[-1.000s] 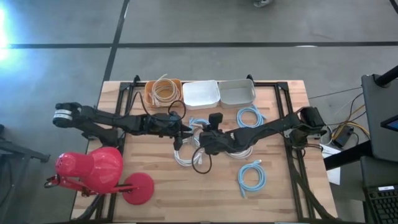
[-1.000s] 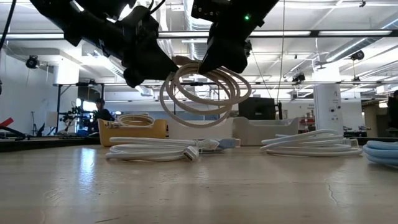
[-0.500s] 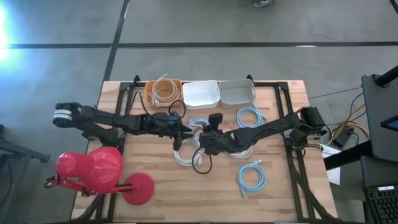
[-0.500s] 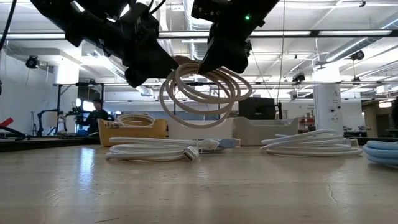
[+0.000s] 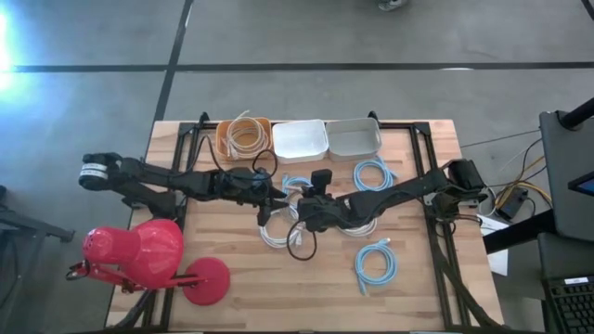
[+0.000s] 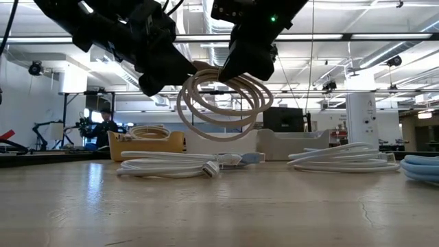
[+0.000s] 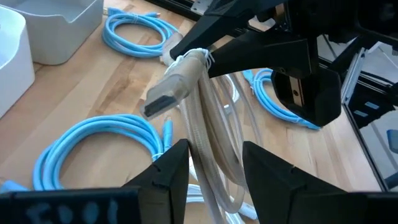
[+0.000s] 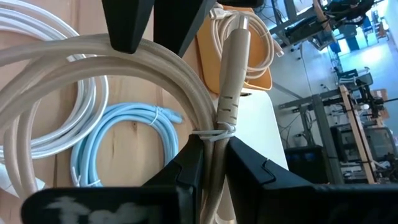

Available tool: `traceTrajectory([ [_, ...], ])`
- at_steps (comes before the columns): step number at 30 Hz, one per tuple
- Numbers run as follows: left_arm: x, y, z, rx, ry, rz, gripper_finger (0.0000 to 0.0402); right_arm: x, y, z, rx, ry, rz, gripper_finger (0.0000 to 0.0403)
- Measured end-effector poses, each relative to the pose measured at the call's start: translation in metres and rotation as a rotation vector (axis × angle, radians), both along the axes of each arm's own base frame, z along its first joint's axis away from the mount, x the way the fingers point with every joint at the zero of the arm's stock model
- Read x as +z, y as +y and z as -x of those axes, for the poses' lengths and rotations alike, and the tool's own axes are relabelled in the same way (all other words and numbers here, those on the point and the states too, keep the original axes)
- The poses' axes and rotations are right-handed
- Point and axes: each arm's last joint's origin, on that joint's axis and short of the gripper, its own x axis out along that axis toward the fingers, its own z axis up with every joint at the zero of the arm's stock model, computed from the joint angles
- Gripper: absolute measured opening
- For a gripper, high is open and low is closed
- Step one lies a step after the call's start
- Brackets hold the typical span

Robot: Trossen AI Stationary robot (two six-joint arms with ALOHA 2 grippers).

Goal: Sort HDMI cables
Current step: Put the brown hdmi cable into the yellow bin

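Observation:
A beige cable coil [image 6: 223, 103] hangs in the air over the table's middle, between my two grippers. My right gripper [image 8: 214, 162] is shut on its top. My left gripper [image 7: 216, 165] is part open at its strands on the side toward the table's left. At the far edge an orange tub [image 5: 243, 136] holds another beige coil. A white tub [image 5: 300, 139] and a grey tub [image 5: 354, 136] stand beside it. Blue coils [image 5: 374, 173] [image 5: 374, 264] and white coils [image 5: 276, 232] [image 6: 343, 158] lie flat on the table. My left gripper has the coil's bundle of several strands [image 7: 214, 140] between its two fingers; the strands don't fill the gap. The fingers come from the table's left, slanting down, at the coil's upper left [image 6: 180, 86]. My right gripper pinches the strands at the thin tie [image 8: 214, 132] beside the beige plug [image 8: 231, 81]. It comes from above at the coil's top [image 6: 230, 68]. The coil hangs upright below it, clear of the table.
A third blue coil [image 5: 295, 183] lies under the arms near the tubs. A red lamp-like object [image 5: 139, 255] stands at the table's near left. The near middle of the table [image 5: 278, 288] is bare wood. A person [image 6: 108, 123] shows in the room behind.

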Motion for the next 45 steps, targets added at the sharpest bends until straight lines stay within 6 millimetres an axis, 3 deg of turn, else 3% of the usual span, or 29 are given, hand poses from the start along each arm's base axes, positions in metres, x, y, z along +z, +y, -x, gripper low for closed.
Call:
traceTrajectory([
  [7, 0.0, 0.0, 0.0, -0.001, 0.0, -0.001, 0.014, 0.0, 0.0, 0.0, 0.001, -0.003, 0.001, 0.005],
  [16, 0.002, 0.0, -0.001, 0.017, -0.017, -0.032, 0.0136, 0.012, 0.001, -0.011, 0.023, -0.147, 0.005, 0.005],
  [27, 0.001, 0.003, 0.0, 0.06, -0.003, -0.089, 0.0027, 0.01, 0.0, -0.01, 0.015, -0.143, 0.001, 0.0052],
  [39, 0.004, 0.005, 0.002, 0.086, -0.015, -0.105, 0.0038, 0.01, 0.0, -0.01, 0.013, -0.152, -0.019, 0.012],
  [45, 0.02, 0.021, 0.017, 0.156, -0.042, -0.112, 0.0023, 0.012, 0.001, -0.009, -0.053, -0.17, 0.04, 0.0143],
])
